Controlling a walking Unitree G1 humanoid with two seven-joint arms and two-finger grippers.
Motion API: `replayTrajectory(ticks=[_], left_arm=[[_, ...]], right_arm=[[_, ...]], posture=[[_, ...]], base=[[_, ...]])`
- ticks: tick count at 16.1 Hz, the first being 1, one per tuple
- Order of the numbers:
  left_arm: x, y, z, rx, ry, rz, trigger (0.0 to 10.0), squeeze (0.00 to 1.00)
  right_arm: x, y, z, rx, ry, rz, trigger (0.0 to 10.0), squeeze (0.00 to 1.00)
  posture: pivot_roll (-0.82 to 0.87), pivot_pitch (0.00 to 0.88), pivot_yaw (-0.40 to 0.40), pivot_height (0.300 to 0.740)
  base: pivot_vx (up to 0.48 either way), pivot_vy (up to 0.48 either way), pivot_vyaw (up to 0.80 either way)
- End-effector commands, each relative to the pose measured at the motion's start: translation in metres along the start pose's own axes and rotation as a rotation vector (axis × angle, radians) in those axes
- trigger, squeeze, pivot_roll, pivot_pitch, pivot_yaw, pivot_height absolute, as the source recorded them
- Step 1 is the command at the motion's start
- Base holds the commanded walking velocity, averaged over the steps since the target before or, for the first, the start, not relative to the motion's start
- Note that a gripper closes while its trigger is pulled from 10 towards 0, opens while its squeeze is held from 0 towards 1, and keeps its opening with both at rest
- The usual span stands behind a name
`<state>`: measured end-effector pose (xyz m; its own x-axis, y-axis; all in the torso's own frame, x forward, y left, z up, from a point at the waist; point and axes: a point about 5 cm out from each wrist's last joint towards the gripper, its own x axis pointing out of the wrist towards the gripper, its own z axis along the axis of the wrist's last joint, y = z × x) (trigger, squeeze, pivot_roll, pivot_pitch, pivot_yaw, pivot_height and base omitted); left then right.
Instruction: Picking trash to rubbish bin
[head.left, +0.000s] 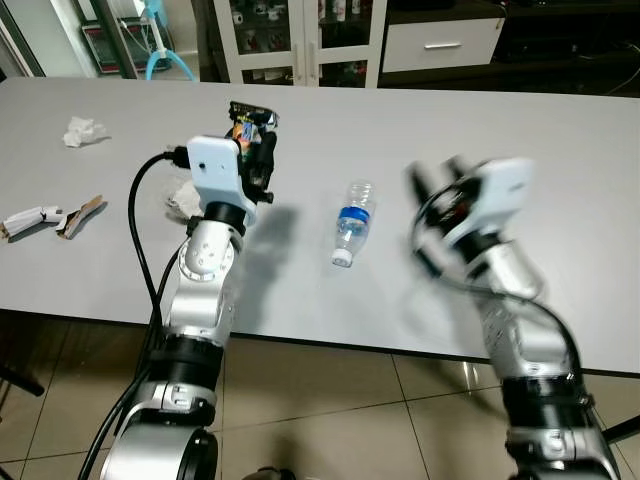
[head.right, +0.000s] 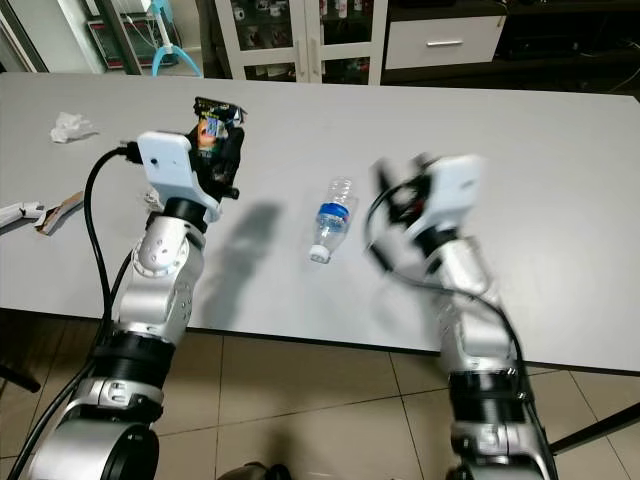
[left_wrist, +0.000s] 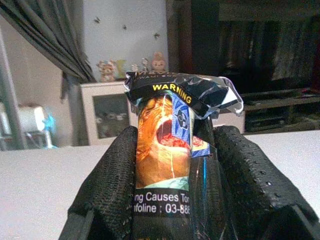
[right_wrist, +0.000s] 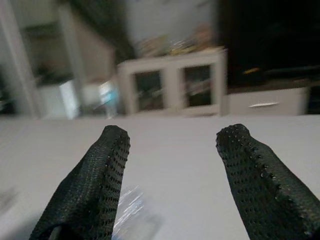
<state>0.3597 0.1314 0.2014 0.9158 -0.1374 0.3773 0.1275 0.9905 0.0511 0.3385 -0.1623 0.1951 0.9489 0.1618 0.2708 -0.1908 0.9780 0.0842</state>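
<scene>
My left gripper (head.left: 255, 135) is raised above the grey table (head.left: 560, 150) and shut on a crumpled cigarette pack (left_wrist: 172, 145) with a black warning band and an orange picture. The pack (head.left: 245, 120) sticks up between the fingers (left_wrist: 112, 185). A clear plastic bottle (head.left: 352, 222) with a blue label and white cap lies on its side mid-table. My right gripper (right_wrist: 170, 150) is open with nothing between its fingers (right_wrist: 95, 180), held over the table to the right of the bottle (right_wrist: 127, 212). That arm (head.left: 480, 215) looks blurred.
A crumpled white tissue (head.left: 84, 131) lies at the table's far left. Torn paper and cardboard scraps (head.left: 50, 218) sit near the left front edge. More white paper (head.left: 183, 195) lies behind my left arm. Cabinets (head.left: 300, 40) stand beyond the table. Tiled floor (head.left: 330, 400) lies below.
</scene>
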Motion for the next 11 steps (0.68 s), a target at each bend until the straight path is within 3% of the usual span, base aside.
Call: replayTrajectory(ticks=[1, 6, 11], left_arm=[[0.0, 0.0, 0.006, 0.038, -0.037, 0.013, 10.0, 0.0], [-0.002, -0.004, 0.004, 0.051, -0.055, 0.049, 10.0, 0.0], [-0.004, -0.011, 0.0, 0.049, -0.057, 0.039, 10.0, 0.0]], right_arm=[[0.001, -0.008, 0.002, -0.013, -0.023, -0.082, 10.0, 0.0], [0.005, -0.009, 0.006, -0.055, -0.121, -0.24, 10.0, 0.0], [0.01, -0.006, 0.002, -0.062, -0.136, -0.265, 10.0, 0.0]], posture=[[-0.09, 0.051, 0.081, 0.74], [-0.09, 0.035, 0.078, 0.74], [-0.09, 0.014, 0.079, 0.74]], base=[[0.0, 0.0, 0.0], [0.0, 0.0, 0.0], [0.0, 0.0, 0.0]])
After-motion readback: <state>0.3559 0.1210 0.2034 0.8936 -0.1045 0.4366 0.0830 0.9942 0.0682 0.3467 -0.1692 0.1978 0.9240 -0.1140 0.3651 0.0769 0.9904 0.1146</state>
